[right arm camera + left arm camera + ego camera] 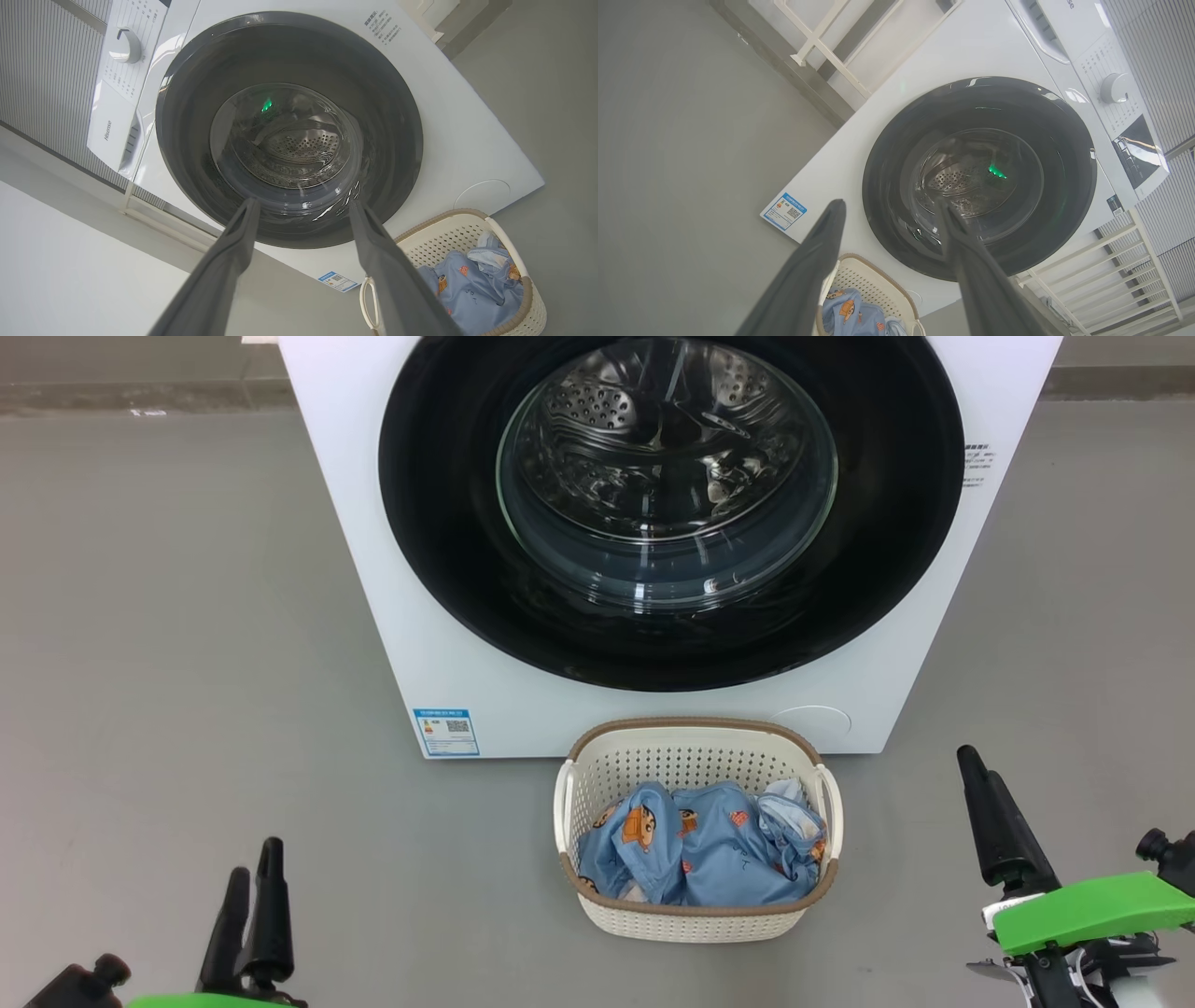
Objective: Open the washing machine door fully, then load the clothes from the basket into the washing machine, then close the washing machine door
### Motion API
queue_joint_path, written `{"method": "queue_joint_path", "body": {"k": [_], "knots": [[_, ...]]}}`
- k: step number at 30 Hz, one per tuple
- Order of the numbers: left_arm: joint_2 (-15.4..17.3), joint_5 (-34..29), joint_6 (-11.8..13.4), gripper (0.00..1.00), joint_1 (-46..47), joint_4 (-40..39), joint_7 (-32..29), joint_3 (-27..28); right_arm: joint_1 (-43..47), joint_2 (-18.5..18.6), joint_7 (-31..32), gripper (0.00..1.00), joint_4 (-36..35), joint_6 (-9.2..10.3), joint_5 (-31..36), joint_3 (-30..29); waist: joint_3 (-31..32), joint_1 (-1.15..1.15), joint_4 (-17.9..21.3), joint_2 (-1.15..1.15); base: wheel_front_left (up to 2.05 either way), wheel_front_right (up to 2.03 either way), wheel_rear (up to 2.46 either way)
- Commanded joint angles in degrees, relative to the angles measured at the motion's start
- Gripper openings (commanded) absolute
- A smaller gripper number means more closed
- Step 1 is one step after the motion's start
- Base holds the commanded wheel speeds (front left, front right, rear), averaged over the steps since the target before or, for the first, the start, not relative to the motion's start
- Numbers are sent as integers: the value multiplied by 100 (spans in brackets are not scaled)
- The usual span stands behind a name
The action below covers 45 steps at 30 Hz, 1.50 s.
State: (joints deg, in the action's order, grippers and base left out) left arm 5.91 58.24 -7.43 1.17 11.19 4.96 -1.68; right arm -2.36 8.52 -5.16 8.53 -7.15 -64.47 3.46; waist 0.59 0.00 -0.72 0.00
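Step one: washing machine door (667,476) shut. Left gripper (254,859) and right gripper (303,203) spread wide, empty. You'll need to hook its rim next.

Left gripper (252,861) sits at the lower left of the head view, its two dark fingers pointing up the frame. The right gripper (997,817) is at the lower right on a green wrist cover (1092,907), leaning up and a bit left. In both wrist views the fingers rise from the bottom edge spread wide apart, both empty-handed.
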Motion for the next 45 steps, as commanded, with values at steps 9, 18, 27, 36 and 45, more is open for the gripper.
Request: {"method": "queue_joint_path", "body": {"k": [9, 18, 27, 36, 45], "knots": [[77, -1031, -4, 100, 260, -138, 227, 122, -307, 226, -225, 100, -137, -22, 975, 187, 52, 0, -34, 0, 0, 0, 0], [73, -1846, 6, 100, 253, -33, 364, 119, -334, 235, -359, 100, 48, -24, 1777, 208, 81, 0, -56, 0, 0, 0, 0], [63, -2388, 0, 100, 287, 52, 537, 97, -391, 269, -528, 100, 113, -27, 2466, 284, 90, 0, -54, 0, 0, 0, 0], [71, -2865, -3, 100, 289, 48, 691, 162, -438, 325, -679, 100, 192, -29, 3019, 322, 99, 0, -71, 0, 0, 0, 0], [132, -3315, -4, 100, 278, 29, 846, 95, -478, 388, -830, 100, 170, -32, 3497, 420, 119, 0, -60, 0, 0, 0, 0]]}}
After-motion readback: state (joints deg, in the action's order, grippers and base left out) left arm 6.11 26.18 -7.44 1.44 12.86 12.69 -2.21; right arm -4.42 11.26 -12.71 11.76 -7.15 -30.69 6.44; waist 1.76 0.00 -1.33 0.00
